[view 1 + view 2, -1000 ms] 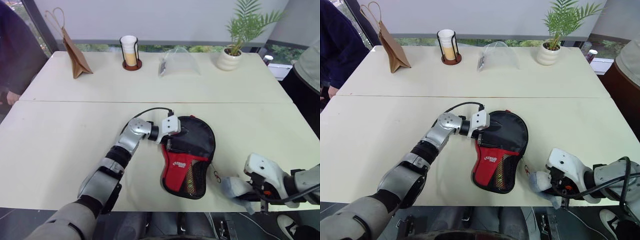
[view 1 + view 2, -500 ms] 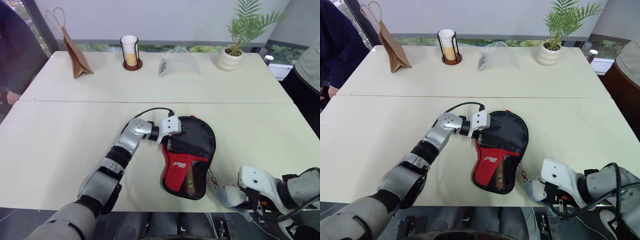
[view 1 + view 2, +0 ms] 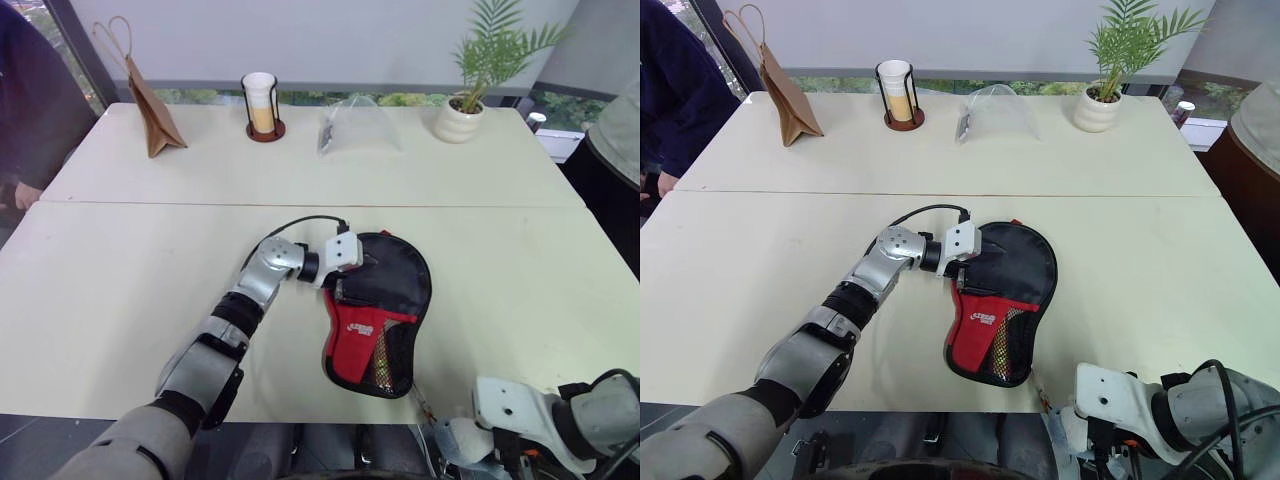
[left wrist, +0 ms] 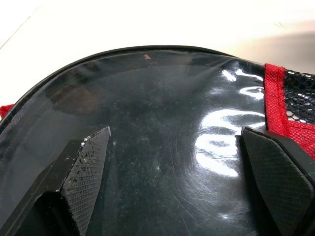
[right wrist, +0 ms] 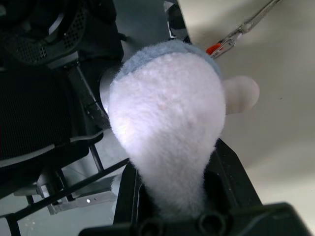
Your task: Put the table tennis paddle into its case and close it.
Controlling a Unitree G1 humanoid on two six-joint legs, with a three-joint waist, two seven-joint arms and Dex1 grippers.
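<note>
1. While the case (image 3: pixel 377 315) lies flat on the desk (image 3: pixel 120 290) near its front edge, note that its long axis runs from the round black end, farther from you, to the red mesh end nearest you.
2. Your left tool (image 3: pixel 352 275) rests on the case's upper left edge with its fingers (image 4: pixel 86 169) spread wide over a glossy black surface, gripping nothing.
3. Your right tool (image 5: pixel 172 206) is clenched on the grey plush charm (image 5: pixel 167 132), low off the desk's front edge, right of the case's red end.
4. A thin chain (image 3: pixel 422 402) runs from the case's near end toward the charm, and that tool lies to the right of the case's long axis, beyond the mesh end.
5. Whether the table tennis paddle is inside cannot be confirmed; judge the black face under the left tool as possibly it.
6. Left arm is nearer the case; right arm controls the charm pull.
</note>
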